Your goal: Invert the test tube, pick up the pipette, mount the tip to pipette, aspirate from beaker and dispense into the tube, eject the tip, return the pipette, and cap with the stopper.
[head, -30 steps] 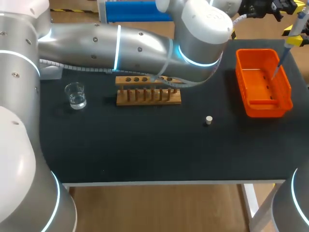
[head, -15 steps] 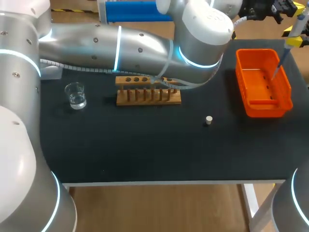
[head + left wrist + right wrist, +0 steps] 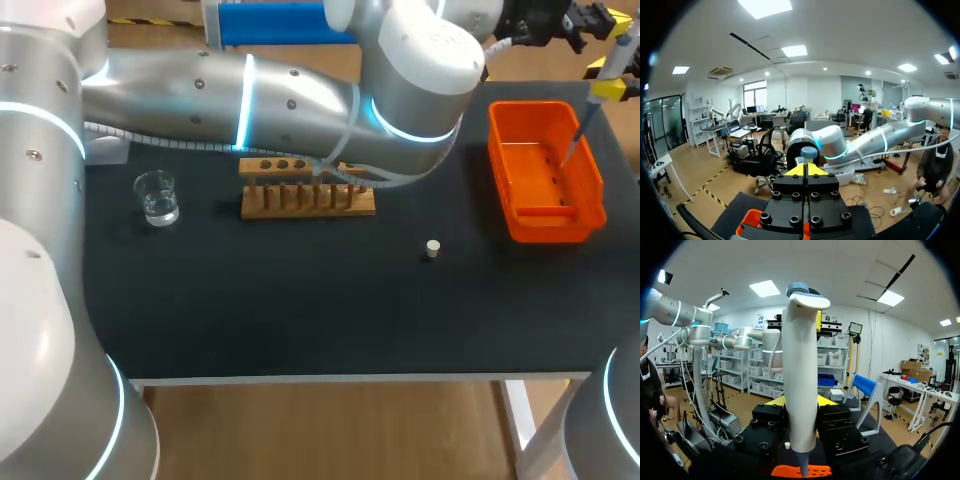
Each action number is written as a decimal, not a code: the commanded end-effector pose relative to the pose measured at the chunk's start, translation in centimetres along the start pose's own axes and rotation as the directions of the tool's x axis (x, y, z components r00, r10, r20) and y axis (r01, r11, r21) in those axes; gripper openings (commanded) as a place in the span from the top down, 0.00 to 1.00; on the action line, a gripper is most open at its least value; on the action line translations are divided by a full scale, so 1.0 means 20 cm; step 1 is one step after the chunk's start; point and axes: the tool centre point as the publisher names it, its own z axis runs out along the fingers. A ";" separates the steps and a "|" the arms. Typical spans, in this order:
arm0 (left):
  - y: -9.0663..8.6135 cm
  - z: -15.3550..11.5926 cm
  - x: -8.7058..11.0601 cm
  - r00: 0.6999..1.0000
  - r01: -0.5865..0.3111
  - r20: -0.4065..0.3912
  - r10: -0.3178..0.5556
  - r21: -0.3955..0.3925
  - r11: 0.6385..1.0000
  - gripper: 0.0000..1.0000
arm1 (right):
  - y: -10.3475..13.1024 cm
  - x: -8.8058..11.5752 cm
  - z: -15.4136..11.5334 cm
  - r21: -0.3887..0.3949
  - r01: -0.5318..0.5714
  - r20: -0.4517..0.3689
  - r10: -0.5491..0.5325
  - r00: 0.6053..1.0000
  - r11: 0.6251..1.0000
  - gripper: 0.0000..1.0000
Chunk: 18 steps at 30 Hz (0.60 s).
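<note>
My right gripper [image 3: 800, 401] is shut on the white pipette [image 3: 800, 370], holding it upright above the orange bin [image 3: 785, 471]. In the head view the pipette [image 3: 598, 100] slants over the bin [image 3: 592, 170] at the far right, with its thin tip [image 3: 572, 150] inside the rim. My left gripper [image 3: 805, 170] is shut, and its yellow tips sit right at the pipette's blue-grey top button [image 3: 809, 152]. The left arm [image 3: 300, 100] spans the table's back. The wooden tube rack [image 3: 307, 195], the beaker [image 3: 157, 197] with water and the small white stopper [image 3: 432, 248] stand untouched on the black table.
The left arm's elbow [image 3: 420, 80] hangs over the rack's back right end. The rack stands at the middle back, the beaker to its left, and the stopper on the mat between rack and bin.
</note>
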 end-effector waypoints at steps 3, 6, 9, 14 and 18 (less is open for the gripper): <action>0.07 0.03 0.01 1.000 -0.009 0.002 0.009 0.060 0.998 1.00 | 0.04 -0.01 0.00 0.002 0.000 -0.003 0.000 1.000 1.000 1.00; 0.08 0.03 0.01 1.000 -0.011 0.001 0.011 0.057 0.998 1.00 | 0.04 -0.01 0.00 0.002 0.000 -0.003 0.000 1.000 1.000 1.00; 0.09 0.03 0.02 1.000 -0.015 -0.002 0.015 0.055 0.998 1.00 | 0.04 -0.01 0.00 0.002 0.000 -0.003 0.000 1.000 1.000 1.00; 0.11 0.04 0.02 1.000 -0.010 -0.006 0.010 0.049 0.999 1.00 | 0.04 -0.01 0.00 0.002 0.000 -0.003 0.000 1.000 1.000 1.00; 0.13 0.04 0.02 1.000 -0.005 -0.005 0.005 0.043 0.999 1.00 | 0.04 -0.01 0.00 0.002 0.000 -0.003 0.000 1.000 1.000 1.00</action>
